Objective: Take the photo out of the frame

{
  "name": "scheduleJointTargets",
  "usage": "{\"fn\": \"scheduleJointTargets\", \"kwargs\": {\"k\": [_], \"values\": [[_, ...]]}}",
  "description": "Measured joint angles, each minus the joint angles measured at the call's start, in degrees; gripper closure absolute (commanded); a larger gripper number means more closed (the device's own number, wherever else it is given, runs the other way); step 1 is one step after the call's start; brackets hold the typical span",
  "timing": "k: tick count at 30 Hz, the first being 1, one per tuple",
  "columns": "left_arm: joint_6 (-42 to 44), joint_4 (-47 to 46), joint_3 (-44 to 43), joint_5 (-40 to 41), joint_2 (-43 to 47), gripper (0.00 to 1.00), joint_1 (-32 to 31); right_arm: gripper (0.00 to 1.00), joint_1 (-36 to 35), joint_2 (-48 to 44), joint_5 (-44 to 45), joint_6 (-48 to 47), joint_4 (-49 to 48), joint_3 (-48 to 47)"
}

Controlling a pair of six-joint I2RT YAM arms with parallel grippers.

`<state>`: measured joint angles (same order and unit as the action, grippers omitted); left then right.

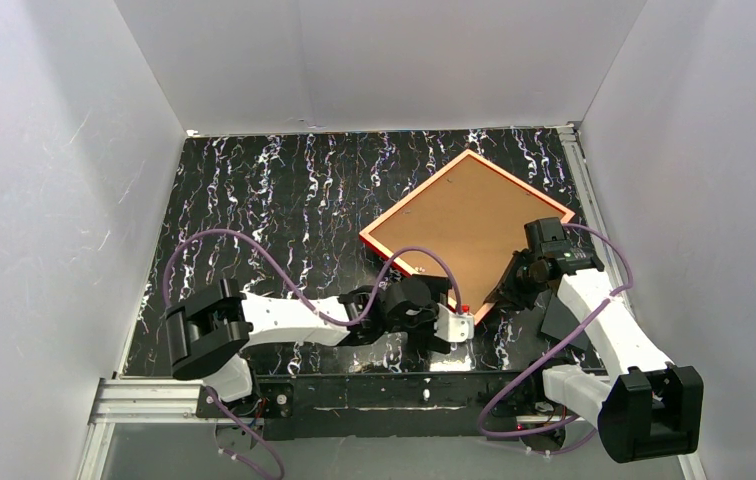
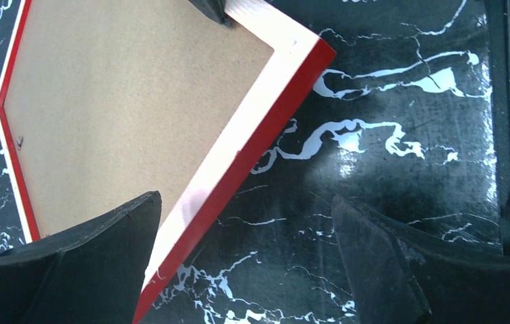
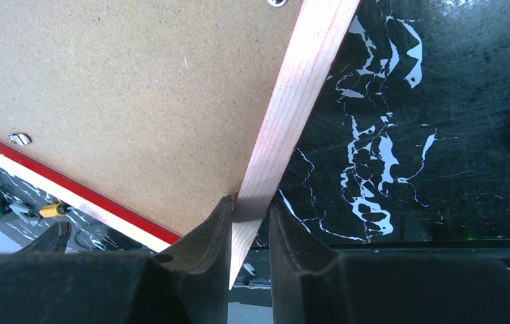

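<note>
my right end effector (image 3: 249, 209) pinches the frame (image 3: 306, 81) rim | my left end effector (image 2: 245, 202) gapes over its corner | photo likely under backing board (image 2: 124, 101) | hold rim firm, pry board

Edges of the frame (image 1: 415, 196) partly behind left arm (image 1: 409, 300) and right arm (image 1: 544, 262) from above; much outside both wrist views

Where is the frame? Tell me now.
In the top view the frame sits back-up, right of centre on the table, its right rim pinched by the right hand, the open left hand at its near corner.
</note>
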<state>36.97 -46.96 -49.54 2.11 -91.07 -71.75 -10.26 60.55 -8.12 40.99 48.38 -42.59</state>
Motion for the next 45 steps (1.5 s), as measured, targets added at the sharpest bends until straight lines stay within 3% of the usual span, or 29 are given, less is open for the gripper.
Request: {"fn": "scheduleJointTargets", "kwargs": {"k": [10,14,21,26,31,35,36,38,40,45], "values": [[3.3,-2.4,-3.5,0.3,-6.3,0.05,-0.1,0.99,0.0,0.9,-1.6,-0.1,0.9,-1.2],[6.8,-6.2,-3.5,2.3,-10.1,0.12,-0.4,0.99,0.0,0.9,-1.6,-0.3,1.3,-1.6],[14.8,-13.9,-4.3,6.5,-16.9,0.14,-0.8,0.99,0.0,0.9,-2.6,-0.6,1.4,-1.7],[19.7,-17.8,-6.5,9.2,-20.5,0.25,-1.1,0.99,-0.3,0.9,-5.3,-1.0,1.2,-3.2],[22.2,-18.7,-7.4,10.6,-22.2,0.48,-1.4,0.99,-0.4,1.0,-6.2,-1.1,1.2,-3.5],[23.1,-19.3,-7.7,11.5,-22.7,0.58,-1.5,0.99,-0.4,0.8,-4.6,-1.1,1.8,-4.2],[23.2,-19.6,-7.8,11.9,-22.9,0.60,-1.6,0.97,-0.4,0.6,-3.7,-1.1,2.1,-4.4],[23.5,-19.6,-7.8,12.9,-23.1,0.67,-1.7,0.77,-0.4,-0.7,-0.9,-1.2,3.1,-5.2],[24.1,-20.3,-7.8,14.3,-23.1,0.71,-1.9,0.65,-0.4,-3.5,2.6,-1.3,4.1,-5.7],[23.9,-21.0,-7.9,16.7,-22.7,0.80,-2.5,0.59,-0.2,-12.5,9.7,-2.3,5.9,-6.7]]}}
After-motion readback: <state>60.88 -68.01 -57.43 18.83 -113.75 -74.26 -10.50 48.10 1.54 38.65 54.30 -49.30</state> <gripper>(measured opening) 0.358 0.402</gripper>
